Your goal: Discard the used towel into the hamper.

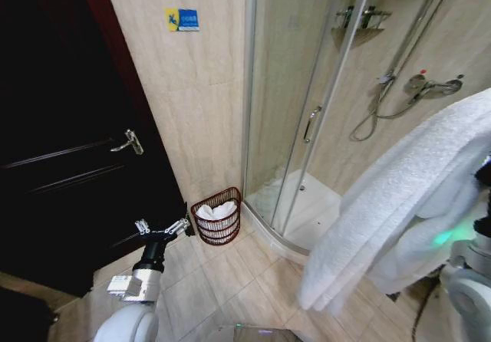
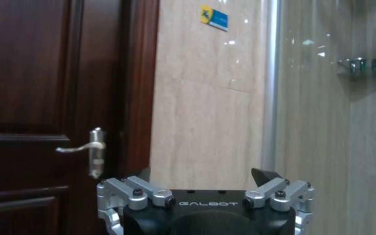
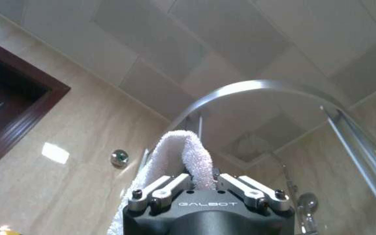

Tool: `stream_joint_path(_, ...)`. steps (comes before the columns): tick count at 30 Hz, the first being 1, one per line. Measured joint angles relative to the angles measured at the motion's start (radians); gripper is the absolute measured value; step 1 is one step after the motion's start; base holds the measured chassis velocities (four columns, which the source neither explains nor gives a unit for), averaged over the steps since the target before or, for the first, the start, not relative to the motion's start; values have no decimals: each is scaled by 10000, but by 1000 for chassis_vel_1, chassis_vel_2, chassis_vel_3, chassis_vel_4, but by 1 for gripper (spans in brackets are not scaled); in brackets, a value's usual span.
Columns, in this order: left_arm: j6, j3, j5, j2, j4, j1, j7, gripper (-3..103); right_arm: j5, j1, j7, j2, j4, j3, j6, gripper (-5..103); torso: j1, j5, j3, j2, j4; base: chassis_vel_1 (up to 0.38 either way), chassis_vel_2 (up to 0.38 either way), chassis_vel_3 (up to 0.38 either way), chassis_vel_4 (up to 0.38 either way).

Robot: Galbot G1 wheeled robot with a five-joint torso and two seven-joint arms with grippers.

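Right gripper (image 3: 201, 182), jaws clamped on white towel (image 1: 399, 204), raised at right; left gripper (image 1: 163, 229), jaws wide and empty, at about door-handle height, well higher than wire hamper (image 1: 218, 217) on floor against shower enclosure (image 1: 307, 112)

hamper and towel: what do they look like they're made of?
Hamper: looks like thin wire in a dark red-brown coat; open weave you can see through, white cloth inside. Could be stained rattan.
Towel: white looped terry, probably cotton; the nubby pile shows where the right gripper pinches a fold of it. It hangs in soft thick folds.
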State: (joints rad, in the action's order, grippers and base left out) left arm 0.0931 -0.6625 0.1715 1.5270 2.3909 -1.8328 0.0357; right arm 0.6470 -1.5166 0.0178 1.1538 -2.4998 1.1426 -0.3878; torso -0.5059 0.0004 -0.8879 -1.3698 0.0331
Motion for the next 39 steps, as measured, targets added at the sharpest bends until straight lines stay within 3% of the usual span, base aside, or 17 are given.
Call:
stream_joint_path(10, 0, -2, 0, -1, 0, -1, -1, 100, 187, 26, -46, -46, -3, -77, -139, 5, 1, -4, 2, 2, 1, 104, 108, -87, -87)
stream_joint_path(18, 0, 1, 0, 1, 0, 0, -1, 100, 34, 155, 339, -98, -2, -87, -482, 5, 25, -6, 18, 42, -1, -25, -20, 65, 67)
stream_joint_path(39, 0, -1, 0, -1, 0, 0, -1, 100, 26, 265, 279, -172, -1, -176, -712, 5, 28, -4, 20, 45, 1, 93, 93, 92, 83)
